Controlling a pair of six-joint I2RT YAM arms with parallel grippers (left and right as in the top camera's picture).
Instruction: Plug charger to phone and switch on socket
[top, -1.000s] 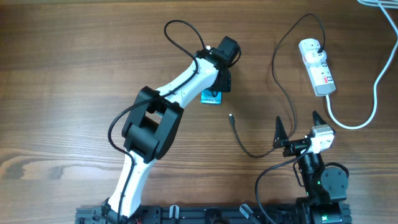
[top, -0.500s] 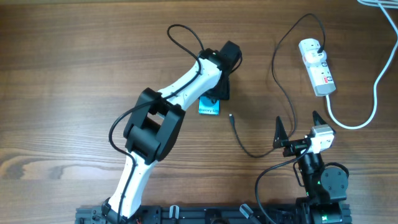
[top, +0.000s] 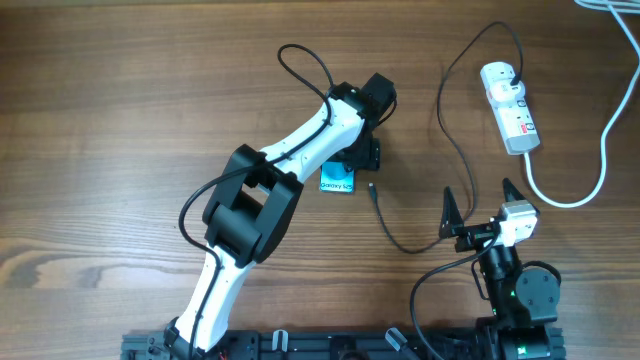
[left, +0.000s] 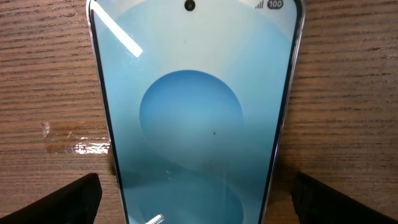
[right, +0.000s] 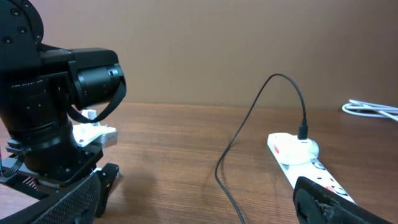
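Flat cyan-screened smartphone (left: 193, 112) lies face up on brown wooden table (top: 120, 100), between left gripper's (left: 199, 202) wide-spread jaws, neither finger touching it. Thin black charger cable (top: 441, 110) has its connector tip (top: 372, 188) just beside the phone, not touching. Its other end sits in white power strip (top: 510, 120). Right gripper (top: 478, 195) is well apart, jaws wide, empty.

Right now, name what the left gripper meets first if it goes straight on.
The phone: it lies screen-up straight ahead of the open left gripper, between its fingers; the gap to it is unclear.
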